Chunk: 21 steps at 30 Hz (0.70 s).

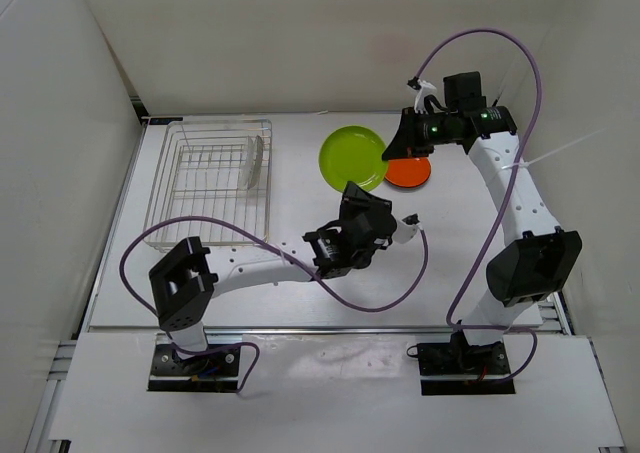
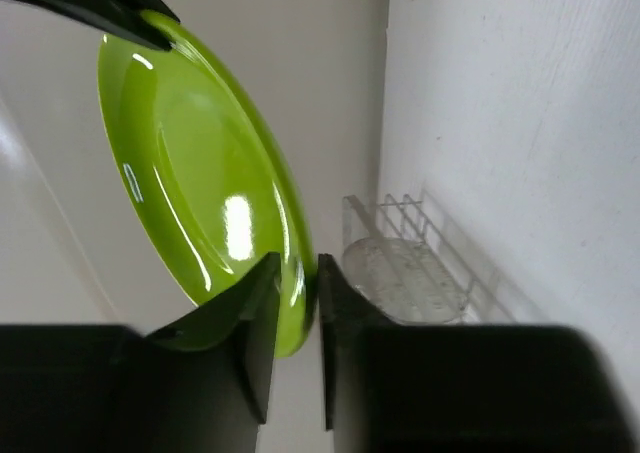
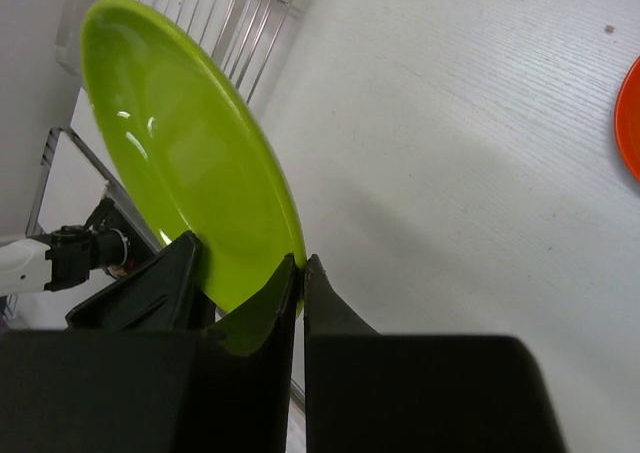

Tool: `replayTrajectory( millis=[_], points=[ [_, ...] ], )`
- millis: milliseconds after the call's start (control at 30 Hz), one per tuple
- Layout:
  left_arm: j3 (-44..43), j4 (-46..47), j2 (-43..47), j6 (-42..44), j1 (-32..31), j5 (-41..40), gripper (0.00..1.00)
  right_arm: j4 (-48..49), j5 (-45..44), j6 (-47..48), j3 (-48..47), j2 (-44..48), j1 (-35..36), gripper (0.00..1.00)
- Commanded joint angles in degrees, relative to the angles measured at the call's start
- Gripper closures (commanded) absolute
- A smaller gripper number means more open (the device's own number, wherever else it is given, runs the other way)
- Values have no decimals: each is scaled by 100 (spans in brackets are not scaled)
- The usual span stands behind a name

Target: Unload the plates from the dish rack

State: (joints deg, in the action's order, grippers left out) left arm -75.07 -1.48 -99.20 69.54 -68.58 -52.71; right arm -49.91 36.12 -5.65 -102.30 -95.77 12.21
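The lime green plate (image 1: 350, 156) hangs above the table between both grippers. My left gripper (image 1: 357, 189) is opening around its near rim, seen in the left wrist view (image 2: 298, 273) on the plate (image 2: 190, 163). My right gripper (image 1: 392, 153) is shut on its right rim, seen in the right wrist view (image 3: 300, 268) on the plate (image 3: 180, 143). The orange-red plate (image 1: 411, 174) lies flat on the table under the right gripper. The clear plate (image 1: 256, 161) stands in the wire dish rack (image 1: 180, 188) at the left. The black plate is not in view.
White walls close in the table on the left, back and right. The rack's wires (image 3: 240, 23) show behind the green plate. The clear plate (image 2: 400, 278) and the rack (image 2: 400, 208) show past the left fingers. Purple cables loop over the table's middle and right.
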Motion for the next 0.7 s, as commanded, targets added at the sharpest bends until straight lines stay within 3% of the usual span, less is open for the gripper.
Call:
replayTrajectory(
  millis=[0, 33, 100, 200, 300, 333, 533, 667],
  points=[
    [-236, 270, 15, -46, 169, -204, 65, 157, -61, 143, 8, 14, -25, 100],
    [-297, 210, 15, -46, 169, -205, 45, 157, -113, 91, 78, 66, -25, 100],
    [-350, 209, -38, -46, 169, -205, 43, 157, -114, 90, 79, 67, -25, 100],
    [-351, 209, -38, -98, 169, -205, 22, 209, -193, 90, 79, 172, -25, 100],
    [-456, 8, -38, -177, 169, -205, 15, 289, -624, -137, 140, 172, -25, 100],
    [-456, -124, -38, -343, 169, -205, 0, 341, -1111, -225, 140, 120, -78, 100],
    [-992, -1934, 189, -1354, 291, 137, 0, 700, -2205, -622, -308, -767, -885, 100],
    [-1281, -2470, 331, -1925, 1107, 401, 0, 851, -2731, -394, -764, -1470, -1247, 100]
  ],
)
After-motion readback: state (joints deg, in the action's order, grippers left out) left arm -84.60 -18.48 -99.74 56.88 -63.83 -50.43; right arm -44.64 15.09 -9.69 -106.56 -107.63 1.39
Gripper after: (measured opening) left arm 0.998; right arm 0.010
